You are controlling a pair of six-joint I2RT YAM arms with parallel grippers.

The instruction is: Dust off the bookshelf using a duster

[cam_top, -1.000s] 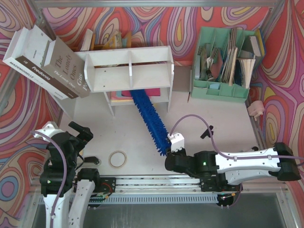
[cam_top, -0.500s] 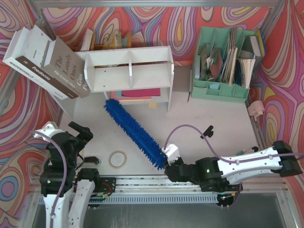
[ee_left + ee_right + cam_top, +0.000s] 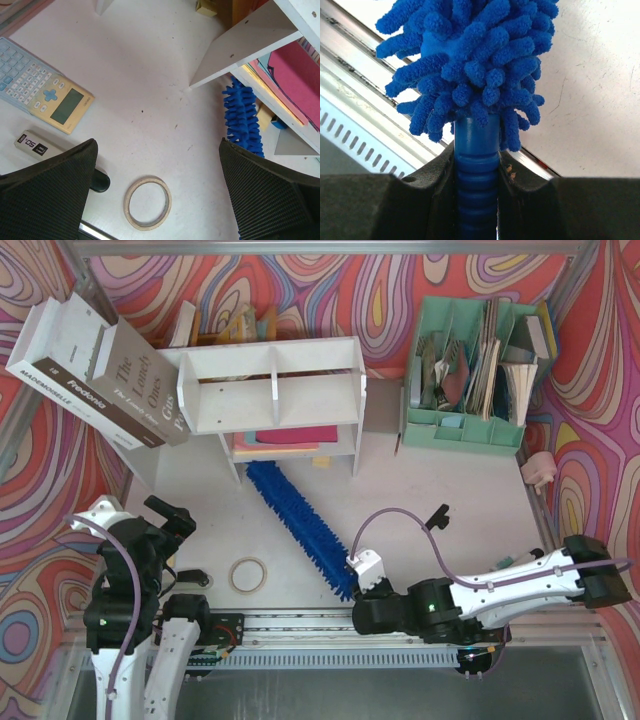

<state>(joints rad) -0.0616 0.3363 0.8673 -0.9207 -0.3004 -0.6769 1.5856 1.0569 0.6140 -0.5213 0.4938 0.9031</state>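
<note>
The right hand (image 3: 476, 172) is clamped tight on the thin handle of the long fluffy blue duster (image 3: 297, 523), likely so its shaggy part can reach far. The duster slants over the white surface (image 3: 450, 490), its tip just in front of the white wooden bookshelf (image 3: 272, 380). The left hand (image 3: 157, 150) is wide apart and holds nothing.

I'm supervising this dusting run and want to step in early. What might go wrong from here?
1. The right gripper holds the duster only by its thin handle end, so the long brush may twist or slip when pushed against the bookshelf.
2. Its tip lies near the pink folders on the lower shelf; a sweep there may drag them out.
</note>
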